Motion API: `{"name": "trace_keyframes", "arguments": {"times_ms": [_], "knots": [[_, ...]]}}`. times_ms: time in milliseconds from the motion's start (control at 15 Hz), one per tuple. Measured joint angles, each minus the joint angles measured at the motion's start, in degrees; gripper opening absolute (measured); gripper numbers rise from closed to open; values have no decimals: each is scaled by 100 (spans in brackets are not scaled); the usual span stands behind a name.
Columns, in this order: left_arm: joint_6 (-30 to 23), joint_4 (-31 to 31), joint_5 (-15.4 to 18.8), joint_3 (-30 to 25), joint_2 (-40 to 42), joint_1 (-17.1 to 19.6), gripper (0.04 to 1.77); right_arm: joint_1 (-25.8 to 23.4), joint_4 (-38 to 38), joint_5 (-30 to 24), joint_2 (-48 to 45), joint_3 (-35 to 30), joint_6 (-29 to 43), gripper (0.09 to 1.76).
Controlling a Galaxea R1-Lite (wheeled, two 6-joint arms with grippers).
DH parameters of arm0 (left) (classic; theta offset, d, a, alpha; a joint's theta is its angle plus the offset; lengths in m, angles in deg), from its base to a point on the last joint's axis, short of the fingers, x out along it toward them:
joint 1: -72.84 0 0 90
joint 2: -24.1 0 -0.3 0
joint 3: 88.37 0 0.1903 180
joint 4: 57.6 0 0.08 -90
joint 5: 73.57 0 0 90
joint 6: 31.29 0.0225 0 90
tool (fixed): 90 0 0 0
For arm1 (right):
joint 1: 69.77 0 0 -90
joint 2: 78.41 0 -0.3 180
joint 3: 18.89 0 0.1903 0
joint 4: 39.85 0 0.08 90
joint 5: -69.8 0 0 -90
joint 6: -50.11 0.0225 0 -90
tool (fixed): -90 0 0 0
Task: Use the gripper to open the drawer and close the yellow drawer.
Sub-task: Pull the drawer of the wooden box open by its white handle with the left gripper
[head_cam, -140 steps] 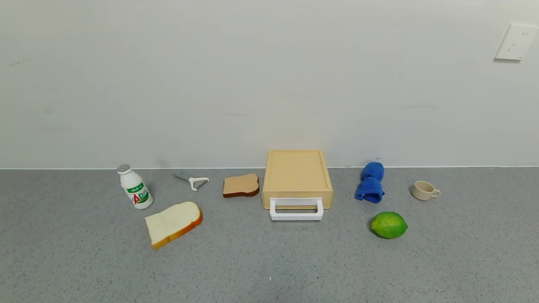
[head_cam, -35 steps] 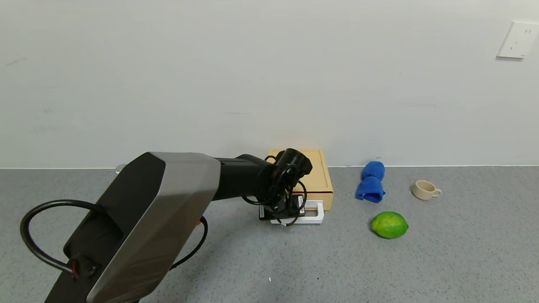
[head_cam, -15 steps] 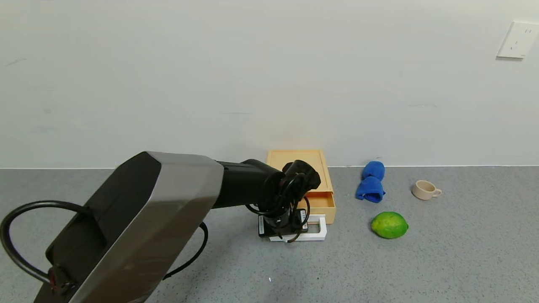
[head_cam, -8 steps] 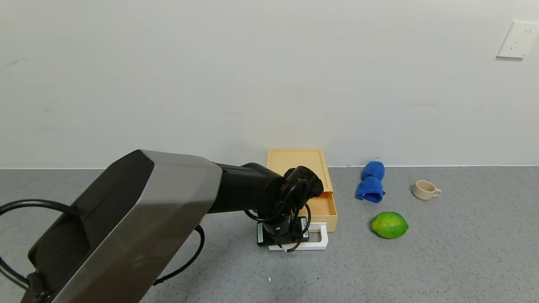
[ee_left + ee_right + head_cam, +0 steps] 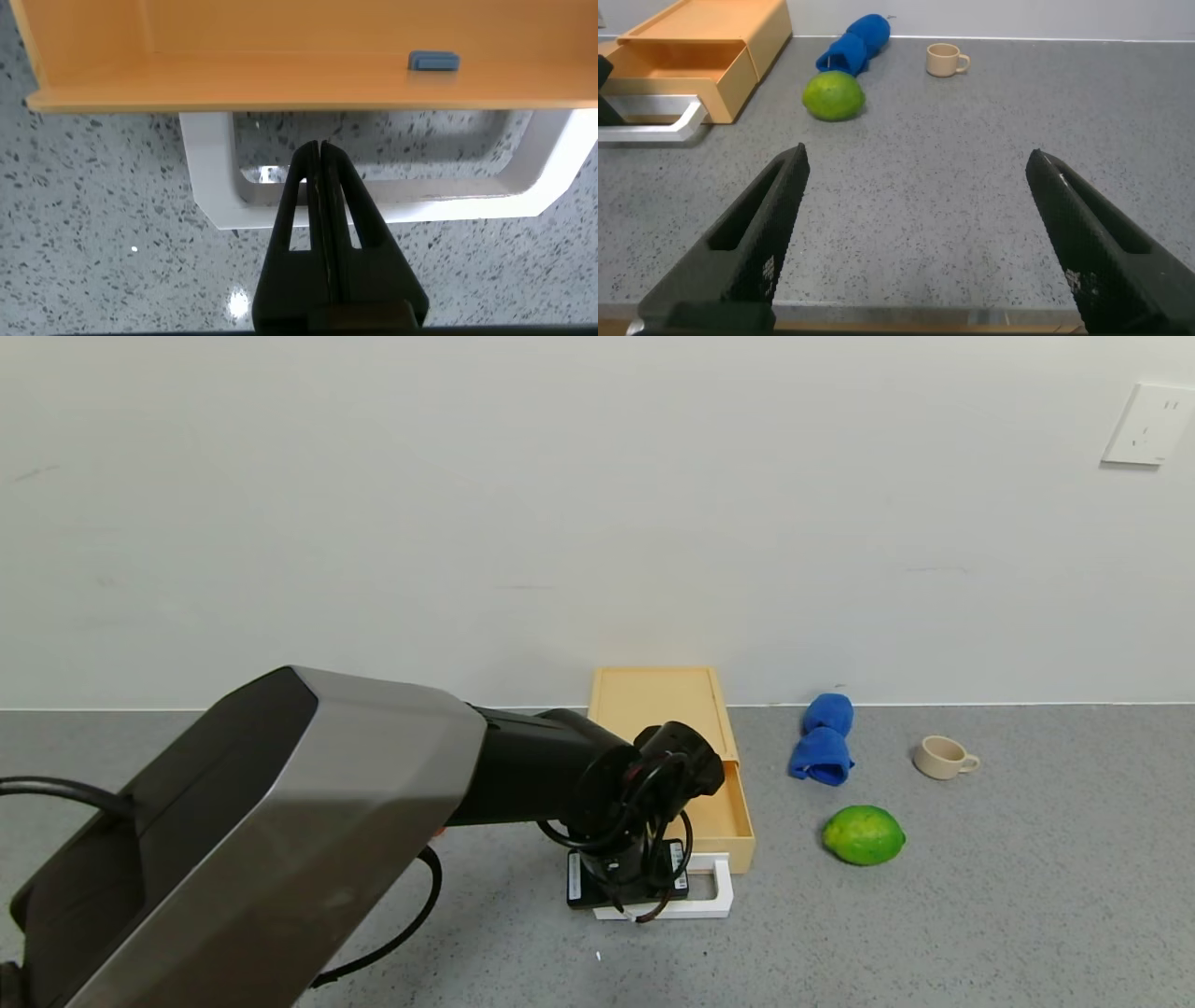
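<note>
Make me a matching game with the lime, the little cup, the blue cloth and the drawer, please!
Things:
1. lime
2. little cup
3. blue cloth
4. yellow drawer

Descriptions:
A. pulled partly out, with the left gripper hooked in its white handle
B. farthest to the robot's right, beige
C. rolled up beside the box, near the wall
D. round and green, in front of the cloth

Pairs: 1-D, 2-B, 3-C, 4-A

The right gripper just waits above the counter, fingers apart.
</note>
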State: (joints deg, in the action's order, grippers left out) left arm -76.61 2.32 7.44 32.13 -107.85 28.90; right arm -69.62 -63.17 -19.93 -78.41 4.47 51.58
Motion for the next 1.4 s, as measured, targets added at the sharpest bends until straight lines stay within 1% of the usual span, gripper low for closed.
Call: {"name": "trace_keyframes", "arguments": {"times_ms": [200,600,1067,1267,1400], "knots": [[-162,11,74,-140,91,-29,11,0,0,0,0,0,1,171],[-245,-39,65,-428,229,-160,11,0,2,-2,0,0,0,171],[-221,2,67,-455,538,-193,11,0,2,0,0,0,0,171],[-96,13,48,-466,905,-221,11,0,2,-2,0,0,1,171],[284,38,48,-551,1221,-218,11,0,2,0,0,0,1,171]]}}
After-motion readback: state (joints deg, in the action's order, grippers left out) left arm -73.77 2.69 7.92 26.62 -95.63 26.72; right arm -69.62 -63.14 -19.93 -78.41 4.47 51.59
